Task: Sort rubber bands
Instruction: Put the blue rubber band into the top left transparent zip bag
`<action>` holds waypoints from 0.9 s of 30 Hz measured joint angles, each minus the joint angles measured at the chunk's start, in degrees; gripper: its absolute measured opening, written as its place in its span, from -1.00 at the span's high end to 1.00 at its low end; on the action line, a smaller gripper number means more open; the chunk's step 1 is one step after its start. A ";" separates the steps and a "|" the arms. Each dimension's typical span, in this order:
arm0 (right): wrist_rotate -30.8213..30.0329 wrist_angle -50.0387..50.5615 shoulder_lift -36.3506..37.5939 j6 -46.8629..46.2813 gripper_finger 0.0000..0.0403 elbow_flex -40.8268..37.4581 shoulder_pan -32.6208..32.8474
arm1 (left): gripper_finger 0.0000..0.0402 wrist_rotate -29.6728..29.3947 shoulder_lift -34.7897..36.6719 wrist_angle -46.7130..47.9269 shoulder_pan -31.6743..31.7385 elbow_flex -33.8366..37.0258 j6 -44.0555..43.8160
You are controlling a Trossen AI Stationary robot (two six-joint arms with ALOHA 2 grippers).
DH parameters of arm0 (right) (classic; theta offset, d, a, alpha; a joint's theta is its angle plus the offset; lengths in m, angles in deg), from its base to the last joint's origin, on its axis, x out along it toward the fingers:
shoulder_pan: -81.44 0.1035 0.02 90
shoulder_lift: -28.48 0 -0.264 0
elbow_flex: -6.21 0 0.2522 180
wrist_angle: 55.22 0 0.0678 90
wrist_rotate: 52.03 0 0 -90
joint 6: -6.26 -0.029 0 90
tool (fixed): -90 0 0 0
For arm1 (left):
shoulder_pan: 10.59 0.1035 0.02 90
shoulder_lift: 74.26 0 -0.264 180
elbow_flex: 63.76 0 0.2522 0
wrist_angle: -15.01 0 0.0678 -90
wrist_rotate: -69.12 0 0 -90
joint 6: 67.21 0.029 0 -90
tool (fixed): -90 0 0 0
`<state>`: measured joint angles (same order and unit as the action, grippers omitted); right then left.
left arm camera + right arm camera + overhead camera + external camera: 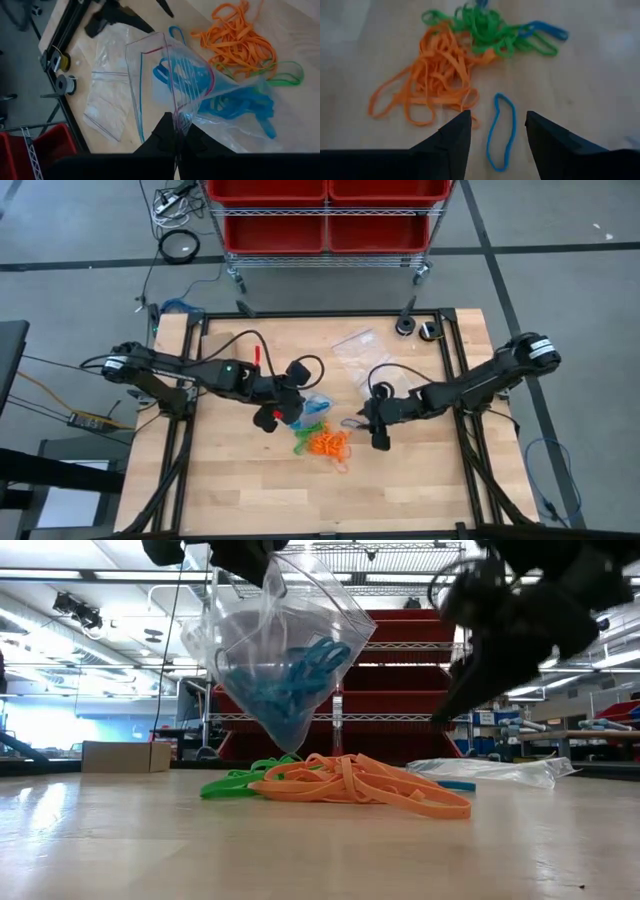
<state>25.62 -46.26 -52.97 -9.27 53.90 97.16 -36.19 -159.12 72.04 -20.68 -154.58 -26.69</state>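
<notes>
Two dark jointed arms, looping black cables

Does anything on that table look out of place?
One blue band lies alone on the wood, apart from the orange and green piles, right under the open right gripper.

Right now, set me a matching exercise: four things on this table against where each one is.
Things:
1. orange rubber bands
2. single blue band
3. bagged blue bands
4. left hand

Places:
A. inside the hanging clear bag
B. pinching the bag's edge
C. heaped on the table beside the green bands
D. flat on the wood, before the open right hand

Pairs: 1-C, 2-D, 3-A, 4-B
</notes>
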 joint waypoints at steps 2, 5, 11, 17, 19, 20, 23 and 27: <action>1.64 -2.86 -3.66 0.27 0.14 -0.44 -0.14 | 0.99 0.03 0.00 -0.37 0.00 0.57 -0.23; 3.28 -4.51 -9.00 1.40 0.17 0.05 -0.17 | 0.99 0.13 0.00 -0.52 -0.02 1.07 -0.52; 2.31 -7.49 -15.69 1.71 0.22 1.54 -1.16 | 0.99 0.17 0.00 -0.66 -0.02 1.12 -0.73; 1.60 -7.14 -15.23 2.67 0.64 1.59 -2.23 | 0.99 0.17 0.00 -0.50 -0.02 1.12 -1.44; 1.40 -6.21 -14.54 3.48 0.87 1.55 -2.36 | 0.99 0.17 0.00 -0.16 -0.02 1.12 -1.61; 1.25 -5.75 -14.25 3.90 0.93 1.51 -2.36 | 0.99 0.17 0.00 -0.09 -0.02 1.12 -1.62; 1.25 -3.75 -13.18 3.72 0.95 1.42 -2.50 | 0.99 0.17 0.00 -0.09 -0.02 1.12 -1.76; 1.32 -1.07 -11.43 3.61 0.99 1.31 -2.51 | 0.99 0.17 0.00 -0.07 -0.02 1.15 -1.78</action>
<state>26.94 -47.32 -64.40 -5.66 55.21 94.65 -36.02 -159.12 71.97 -20.70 -153.44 -28.47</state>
